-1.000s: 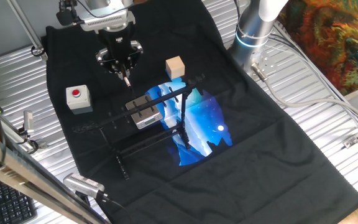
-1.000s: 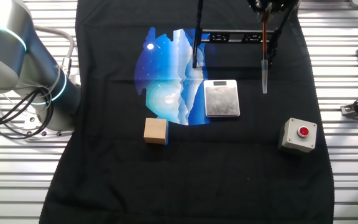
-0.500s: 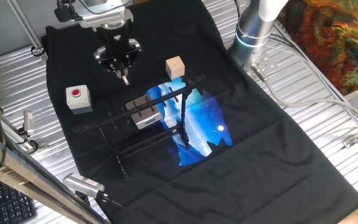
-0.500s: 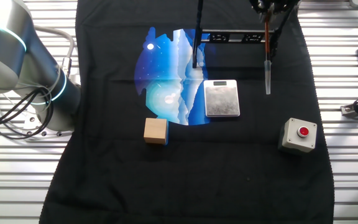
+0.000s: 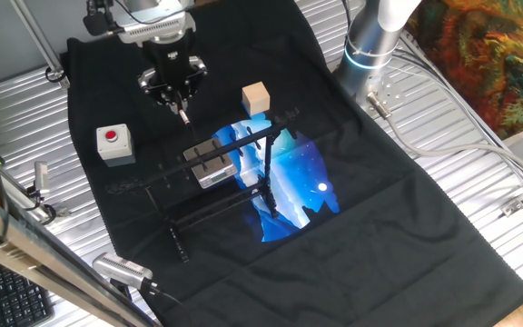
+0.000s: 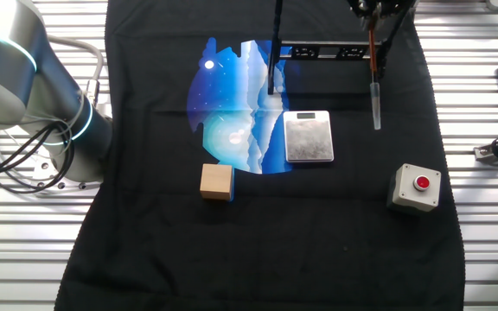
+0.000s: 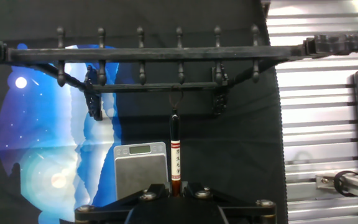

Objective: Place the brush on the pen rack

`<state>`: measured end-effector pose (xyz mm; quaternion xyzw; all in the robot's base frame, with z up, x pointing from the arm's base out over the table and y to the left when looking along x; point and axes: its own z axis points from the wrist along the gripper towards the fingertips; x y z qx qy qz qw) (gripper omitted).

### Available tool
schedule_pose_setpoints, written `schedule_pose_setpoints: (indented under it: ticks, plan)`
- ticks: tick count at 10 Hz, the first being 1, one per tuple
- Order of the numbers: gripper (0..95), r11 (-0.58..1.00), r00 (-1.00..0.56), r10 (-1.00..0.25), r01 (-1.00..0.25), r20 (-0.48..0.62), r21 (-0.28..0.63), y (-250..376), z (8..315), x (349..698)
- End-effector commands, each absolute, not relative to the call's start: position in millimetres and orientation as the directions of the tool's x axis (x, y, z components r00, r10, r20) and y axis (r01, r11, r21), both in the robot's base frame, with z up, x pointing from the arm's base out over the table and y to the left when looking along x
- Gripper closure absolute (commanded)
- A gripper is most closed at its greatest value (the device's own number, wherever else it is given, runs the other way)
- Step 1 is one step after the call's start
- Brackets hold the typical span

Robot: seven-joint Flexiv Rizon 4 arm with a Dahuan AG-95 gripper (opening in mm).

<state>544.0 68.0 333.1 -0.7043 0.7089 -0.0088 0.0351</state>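
Drift is the only change: in the other fixed view the brush point(image 6: 373, 86) has slid a touch toward 3 o'clock over the last second, its height about the same. The tool point(image 6: 373, 10) is clenched on the brush's shaft, pale tip hanging down above the counter point(image 6: 456, 259), at 2 o'clock from the grey block point(image 6: 308, 136). In the hand view the brush's far end points at 12 o'clock toward the black pegged rack point(image 7: 154, 55), near its lower bar. This looks like a lining-up step; the brush is not yet placed.
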Motion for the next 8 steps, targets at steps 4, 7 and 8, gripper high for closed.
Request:
schedule_pose_setpoints:
  ticks: [4,7,8]
  plan:
    - [95.0,0.028,-0.024,-0.999,-0.997,-0.048,-0.077,67.1,332.3,543.7]
    - [95.0,-0.075,0.075,-0.997,-0.995,-0.007,-0.060,67.1,332.3,543.7]
    - [95.0,-0.101,0.102,-0.995,-0.993,-0.011,-0.060,67.1,332.3,543.7]
